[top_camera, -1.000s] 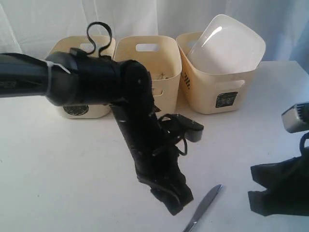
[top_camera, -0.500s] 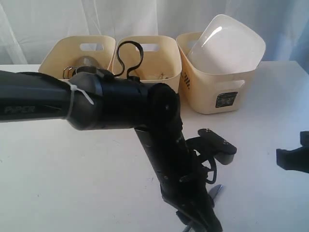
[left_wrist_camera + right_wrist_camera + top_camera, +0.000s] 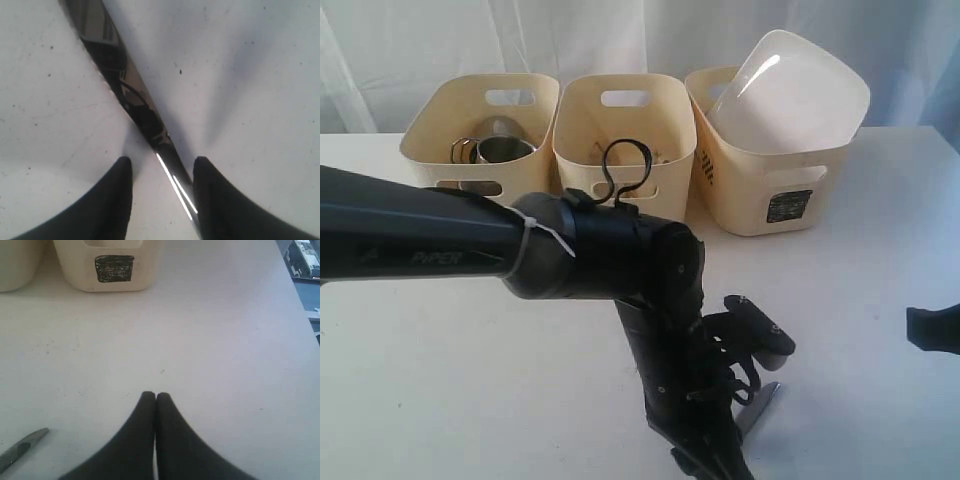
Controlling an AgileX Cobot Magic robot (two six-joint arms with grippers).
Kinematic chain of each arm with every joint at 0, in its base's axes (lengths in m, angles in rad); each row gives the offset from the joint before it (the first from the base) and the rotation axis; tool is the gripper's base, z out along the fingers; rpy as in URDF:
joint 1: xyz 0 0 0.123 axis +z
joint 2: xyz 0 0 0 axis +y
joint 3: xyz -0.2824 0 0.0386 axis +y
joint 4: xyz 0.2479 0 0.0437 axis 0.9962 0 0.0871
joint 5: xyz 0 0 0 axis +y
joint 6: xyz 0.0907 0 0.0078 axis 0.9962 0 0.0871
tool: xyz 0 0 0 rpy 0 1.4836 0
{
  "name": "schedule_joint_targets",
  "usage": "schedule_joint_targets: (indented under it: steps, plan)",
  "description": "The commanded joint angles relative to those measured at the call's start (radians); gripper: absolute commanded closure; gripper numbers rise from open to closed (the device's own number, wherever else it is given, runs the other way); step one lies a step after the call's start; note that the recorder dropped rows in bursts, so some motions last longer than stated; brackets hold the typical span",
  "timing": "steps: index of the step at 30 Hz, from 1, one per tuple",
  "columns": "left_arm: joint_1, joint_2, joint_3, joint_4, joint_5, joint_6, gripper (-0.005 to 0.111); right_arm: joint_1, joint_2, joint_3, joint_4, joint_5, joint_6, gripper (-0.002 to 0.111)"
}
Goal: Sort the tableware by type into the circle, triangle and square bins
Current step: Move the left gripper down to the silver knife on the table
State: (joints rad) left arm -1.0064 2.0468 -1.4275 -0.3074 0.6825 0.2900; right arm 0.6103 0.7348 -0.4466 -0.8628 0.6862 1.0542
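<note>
**A:** Left arm [image 3: 420, 235] finish?
**B:** Black all over. Fat round tube with faint grey "PIPER" lettering [image 3: 430, 257] along it and a white zip tie [image 3: 546, 241] round the joint end.
**A:** Cabling?
**B:** Thin black cable [image 3: 625, 165] loops out at 12 o'clock of the joint. More black leads are bunched on the slimmer link below.
**A:** Wrist camera?
**B:** Camera module [image 3: 765, 338] at 3 o'clock of that link, on a black bracket with a black face. Possibly a screw on top, too blurred to confirm.
**A:** Grippers?
**B:** Left gripper [image 3: 162, 161] has matte black fingers [image 3: 116, 200] tapering to rounded tips. Right gripper [image 3: 155, 396] has the same black tapered shape.
</note>
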Motion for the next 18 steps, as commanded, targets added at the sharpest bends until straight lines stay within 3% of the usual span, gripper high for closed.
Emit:
schedule_joint_targets:
  steps: [1, 12, 18]
  plan:
    - [-0.007, 0.042, 0.009, 0.009, 0.009, -0.033, 0.061, -0.003, -0.004, 0.005, -0.017, 0.009, 0.007, 0.108]
    - [-0.009, 0.048, 0.009, 0.210, 0.072, -0.187, 0.061, -0.003, -0.004, 0.005, -0.017, 0.009, 0.007, 0.108]
    - [-0.102, 0.048, 0.009, 0.221, 0.035, -0.212, 0.061, -0.003, -0.004, 0.005, -0.017, 0.009, 0.007, 0.108]
